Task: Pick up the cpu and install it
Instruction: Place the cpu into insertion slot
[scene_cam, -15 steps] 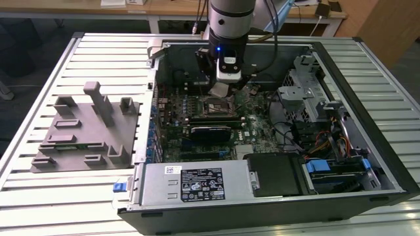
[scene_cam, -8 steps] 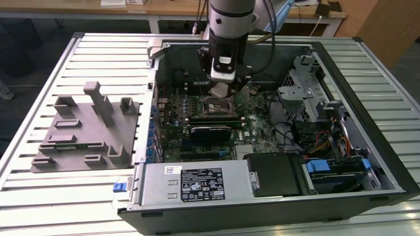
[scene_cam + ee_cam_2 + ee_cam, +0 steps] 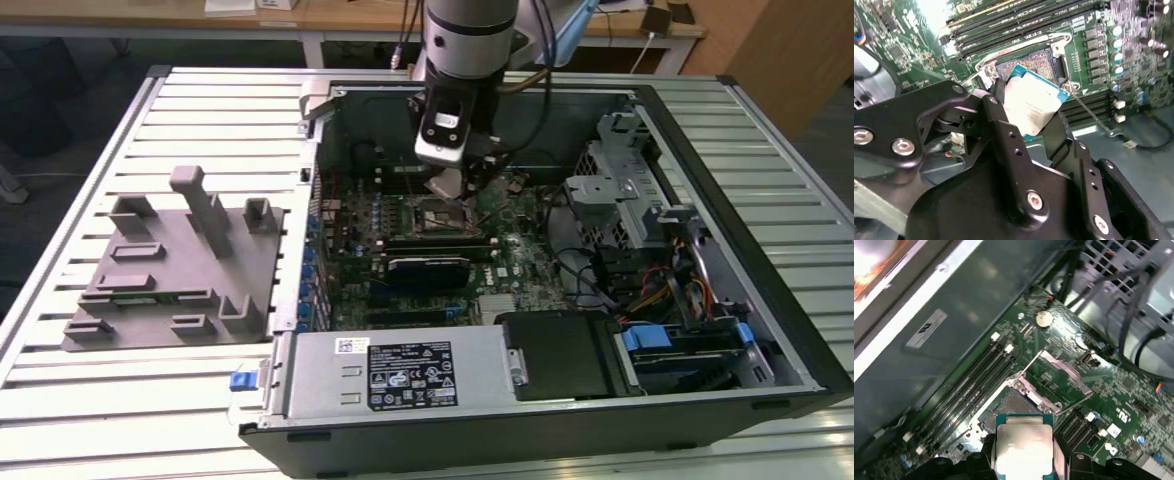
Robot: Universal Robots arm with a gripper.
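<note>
1. Gripper point(image 3: 1026, 112) on the arm reaches down into an open computer case, its two black fingers point(image 3: 999, 107) pinching the cpu by opposite edges.
2. Slatted metal table point(image 3: 80, 200) carries everything in the exterior view.
3. Computer case point(image 3: 534, 440) lies on its side on the table, toward the exterior view's right, interior exposed.
4. Grey fixture point(image 3: 160, 270) sits on the table beside the case, at the exterior view's left, well apart from the gripper.
5. Green motherboard point(image 3: 1124, 385) covers the case floor, with long memory slots point(image 3: 969, 385) running next to the socket.
6. Socket point(image 3: 1036, 60) stands open, its metal load plate point(image 3: 1064, 372) swung up and back.
7. Cpu point(image 3: 1023, 447), silvery top facing up, hangs tilted between the fingers just above the socket and is not seated in it.
</note>
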